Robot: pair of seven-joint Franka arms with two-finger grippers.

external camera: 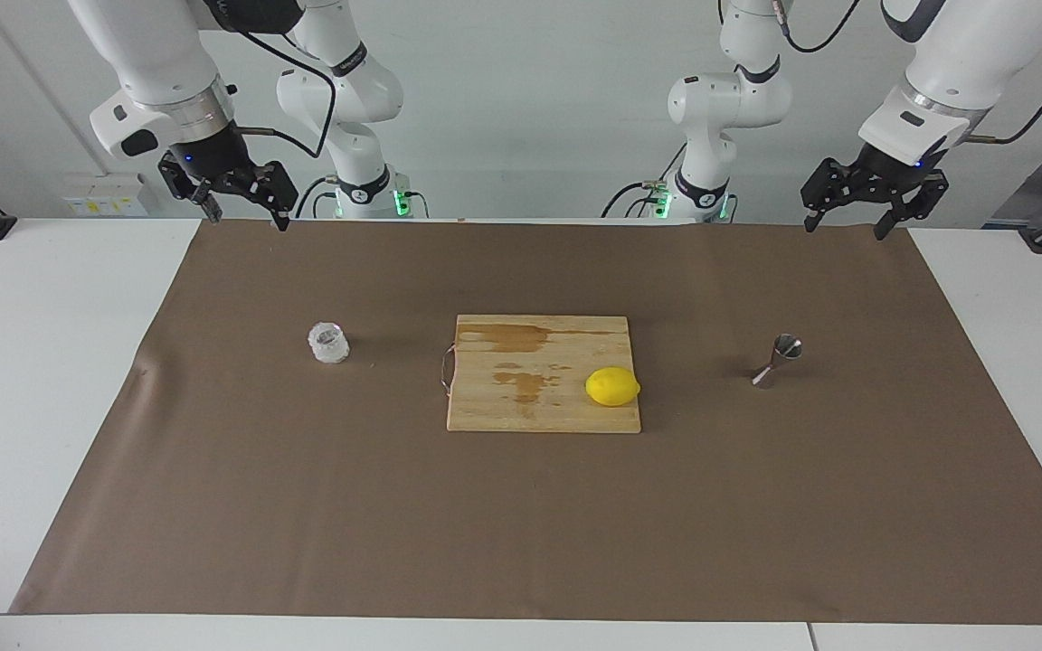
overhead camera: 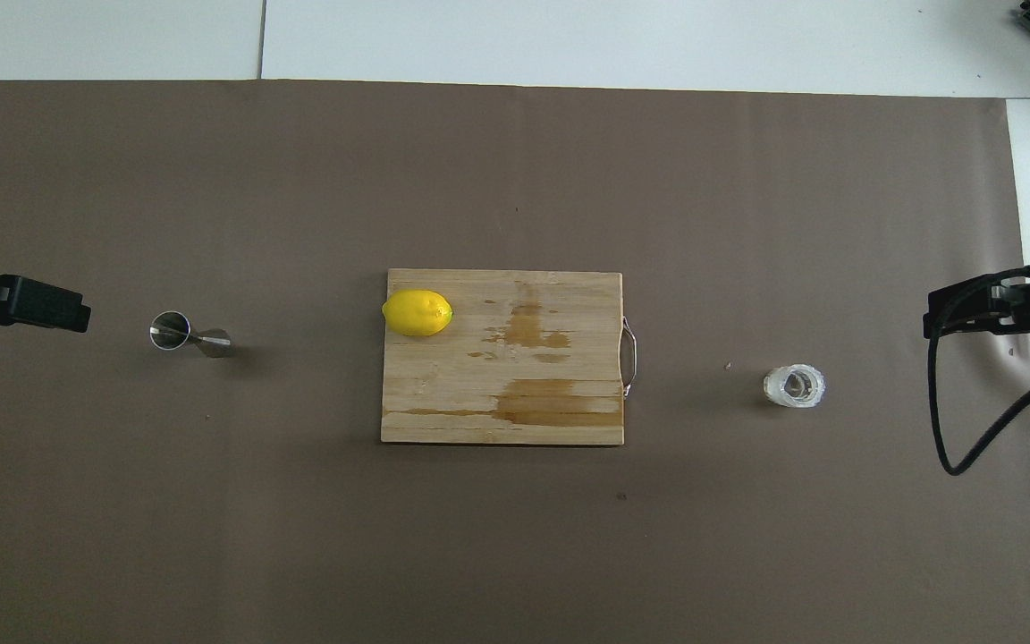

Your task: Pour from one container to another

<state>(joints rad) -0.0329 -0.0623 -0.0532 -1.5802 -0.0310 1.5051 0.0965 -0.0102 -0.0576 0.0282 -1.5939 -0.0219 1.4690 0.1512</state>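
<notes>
Both grippers hang open and empty at the top of the facing view, right gripper (external camera: pixel 245 215) upper left, left gripper (external camera: pixel 847 224) upper right. The glass cup (external camera: pixel 328 343) stands left of centre, the jigger (external camera: pixel 778 360) right of centre. Best to have the right gripper grasp the cup by its wall, keeping it level.

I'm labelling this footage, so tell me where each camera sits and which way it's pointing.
Facing view: high across the table, looking at the robots; both arms and bases show, left gripper and right gripper raised, jaws open.
Overhead view: high above the robots' end, looking forward and steeply down; only the grippers show at its side edges.
Shared, half a turn apart: glass cup, jigger, lemon on the cutting board.
</notes>
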